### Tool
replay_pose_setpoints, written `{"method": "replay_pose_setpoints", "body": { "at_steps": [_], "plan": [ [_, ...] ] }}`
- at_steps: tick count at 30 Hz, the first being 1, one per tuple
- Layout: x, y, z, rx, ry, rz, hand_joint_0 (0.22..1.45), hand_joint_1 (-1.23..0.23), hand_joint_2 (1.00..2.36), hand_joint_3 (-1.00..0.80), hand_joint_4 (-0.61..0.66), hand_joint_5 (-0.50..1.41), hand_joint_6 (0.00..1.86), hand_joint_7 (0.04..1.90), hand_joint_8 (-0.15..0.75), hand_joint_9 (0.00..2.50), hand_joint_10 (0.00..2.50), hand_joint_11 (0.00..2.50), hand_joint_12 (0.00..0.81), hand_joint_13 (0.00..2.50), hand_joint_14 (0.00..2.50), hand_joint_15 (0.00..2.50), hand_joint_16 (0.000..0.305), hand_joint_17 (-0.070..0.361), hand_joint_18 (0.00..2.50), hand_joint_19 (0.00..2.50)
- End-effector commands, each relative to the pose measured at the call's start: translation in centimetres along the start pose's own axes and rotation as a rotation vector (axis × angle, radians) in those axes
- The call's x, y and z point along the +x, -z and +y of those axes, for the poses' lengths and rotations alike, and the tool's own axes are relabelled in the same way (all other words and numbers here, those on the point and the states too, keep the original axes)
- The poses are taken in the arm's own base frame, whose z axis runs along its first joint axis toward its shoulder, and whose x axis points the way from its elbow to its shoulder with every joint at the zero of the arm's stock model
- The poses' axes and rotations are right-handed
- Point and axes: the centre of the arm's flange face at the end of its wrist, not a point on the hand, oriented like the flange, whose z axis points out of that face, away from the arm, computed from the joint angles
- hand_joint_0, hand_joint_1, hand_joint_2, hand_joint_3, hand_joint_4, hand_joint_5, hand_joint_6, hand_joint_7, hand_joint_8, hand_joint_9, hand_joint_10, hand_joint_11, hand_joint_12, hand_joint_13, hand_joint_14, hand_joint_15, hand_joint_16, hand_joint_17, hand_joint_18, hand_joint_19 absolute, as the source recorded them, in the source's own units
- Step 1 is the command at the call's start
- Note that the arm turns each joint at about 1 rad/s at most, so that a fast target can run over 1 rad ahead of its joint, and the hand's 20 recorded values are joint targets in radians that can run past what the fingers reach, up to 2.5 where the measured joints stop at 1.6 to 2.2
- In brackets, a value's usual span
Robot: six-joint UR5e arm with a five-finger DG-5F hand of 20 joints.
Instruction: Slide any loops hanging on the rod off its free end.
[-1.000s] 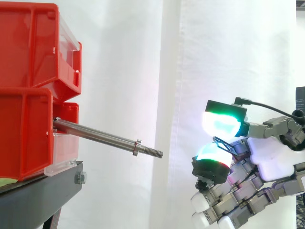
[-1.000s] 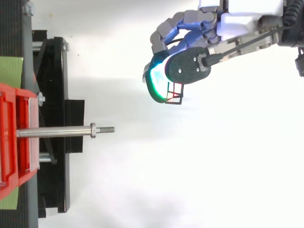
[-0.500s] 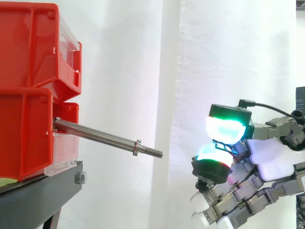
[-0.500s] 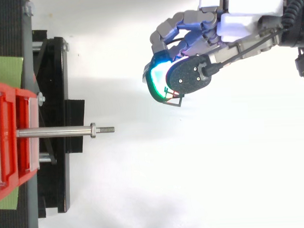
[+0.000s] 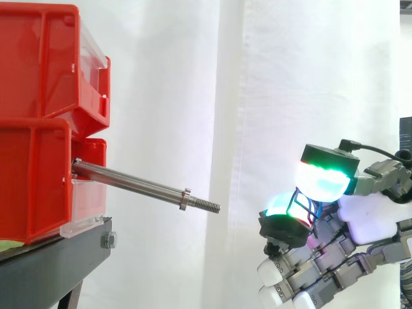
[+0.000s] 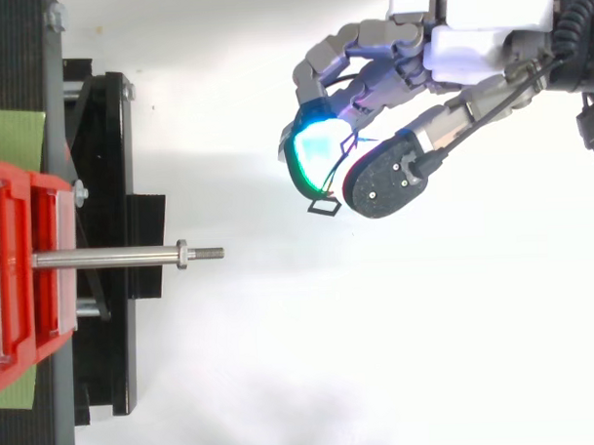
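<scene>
A bare steel rod (image 5: 132, 183) juts from the red bins (image 5: 35, 180) toward the right, ending in a nut and a threaded free end (image 6: 208, 253); nothing hangs on it. My hand (image 5: 360, 215) is well to the right of that end and slightly lower. Its fingers are curled. A small thin dark wire loop (image 5: 302, 207) sits between the green-glowing thumb pad (image 5: 324, 182) and a finger pad (image 5: 283, 209). From above, the loop (image 6: 324, 208) pokes out past the pads, off to one side of the rod's line.
The bins stand on a black stand (image 6: 114, 287) at the left. A white curtain (image 5: 257, 96) hangs behind. A wide gap separates the rod's tip from my hand.
The thumb has swung outward and away from the finger pad, loosening the pinch. The loop has tilted and slipped a little lower between the pads. The rod is unchanged.
</scene>
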Motion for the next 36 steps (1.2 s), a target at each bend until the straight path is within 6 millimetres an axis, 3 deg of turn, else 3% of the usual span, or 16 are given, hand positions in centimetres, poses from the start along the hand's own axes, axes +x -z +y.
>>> {"method": "replay_pose_setpoints", "body": {
  "at_steps": [1, 5, 9, 15, 27, 36],
  "plan": [
    [0.1, -0.01, -0.03, 0.001, -0.001, 0.001, 0.68, -0.84, 1.0, -0.5, 0.12, -0.2, 0.81, 1.13, 0.227, 0.56, 0.0, 0.1, 0.254, 0.5, 0.0, 0.02, 0.034, 0.076, 0.49, 0.23],
    [0.08, 0.0, -0.04, 0.002, -0.002, 0.0, 0.65, -0.83, 1.0, -0.5, 0.1, -0.19, 0.81, 1.15, 0.224, 0.56, 0.0, 0.1, 0.251, 0.5, 0.0, 0.03, 0.033, 0.074, 0.49, 0.25],
    [-0.04, 0.01, -0.02, 0.0, -0.002, -0.003, 0.54, -0.62, 1.0, -0.5, 0.13, -0.17, 0.78, 1.17, 0.236, 0.58, 0.0, 0.1, 0.249, 0.5, 0.0, 0.04, 0.031, 0.071, 0.46, 0.27],
    [-0.09, 0.01, -0.02, 0.0, -0.002, -0.008, 0.51, -0.5, 1.0, -0.5, 0.15, -0.16, 0.76, 1.17, 0.251, 0.6, 0.0, 0.1, 0.246, 0.5, 0.0, 0.04, 0.031, 0.069, 0.44, 0.28],
    [-0.12, 0.01, -0.02, 0.0, -0.002, -0.011, 0.65, -0.79, 1.01, -0.4, 0.11, -0.2, 0.79, 1.2, 0.229, 0.54, 0.0, 0.11, 0.241, 0.43, 0.0, 0.01, 0.03, 0.067, 0.37, 0.23],
    [-0.13, -0.01, 0.06, -0.002, -0.007, -0.012, 0.7, -0.83, 1.0, -0.5, 0.1, -0.21, 0.81, 1.13, 0.221, 0.54, 0.0, 0.11, 0.251, 0.48, 0.0, 0.01, 0.033, 0.074, 0.48, 0.23]
  ]
}}
